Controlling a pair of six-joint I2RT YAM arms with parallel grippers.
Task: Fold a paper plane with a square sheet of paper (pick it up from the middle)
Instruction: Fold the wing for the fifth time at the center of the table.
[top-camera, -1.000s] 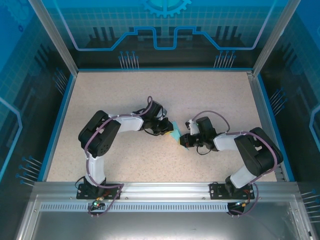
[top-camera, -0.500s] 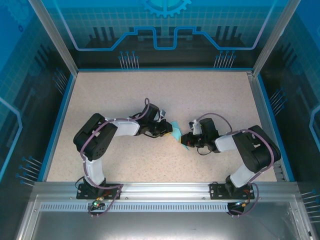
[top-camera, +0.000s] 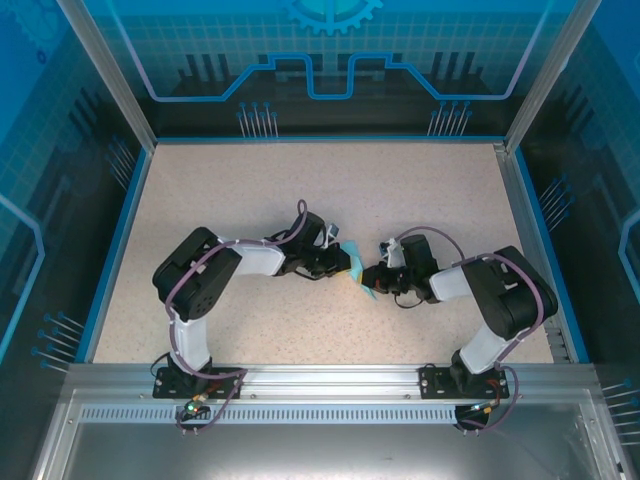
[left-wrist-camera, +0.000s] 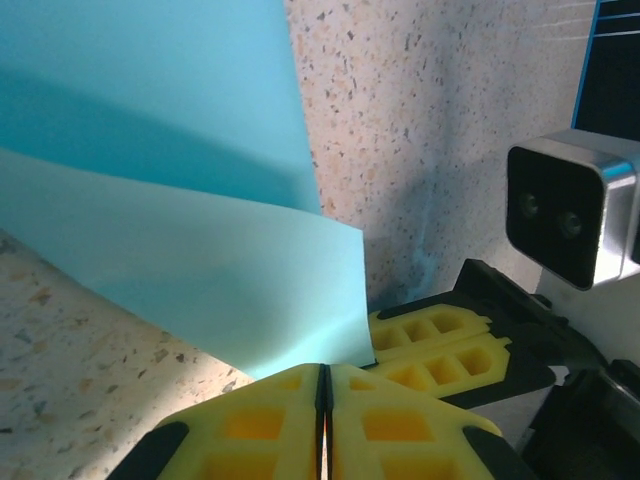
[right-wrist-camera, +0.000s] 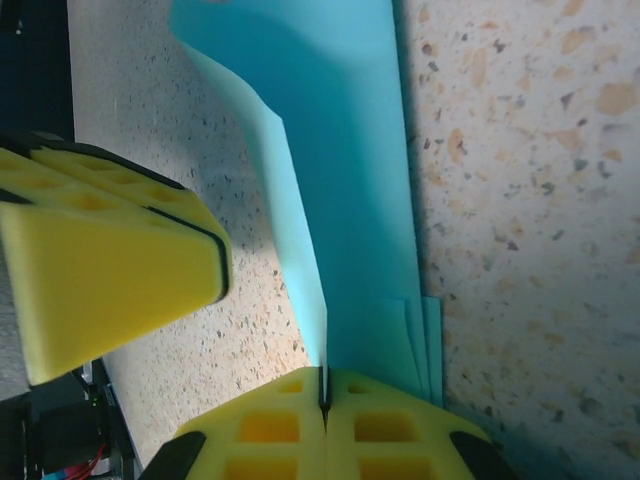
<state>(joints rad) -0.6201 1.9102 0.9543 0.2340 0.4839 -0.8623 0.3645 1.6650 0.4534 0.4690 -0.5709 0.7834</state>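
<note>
Both arms were built alike; left arm (top-camera: 205, 275) and right arm (top-camera: 505, 300) had bulky black joint housings with white link shells between; thin purple-grey cables (top-camera: 178, 325) looped along each, up from a black base plate (top-camera: 192, 380); left gripper (left-wrist-camera: 322, 395) and right gripper (right-wrist-camera: 323, 405) wore bright yellow fingers (left-wrist-camera: 265, 425), moulded with square pockets, on black mounts; a silver two-lensed camera block (left-wrist-camera: 572, 215) sat at the right wrist.
</note>
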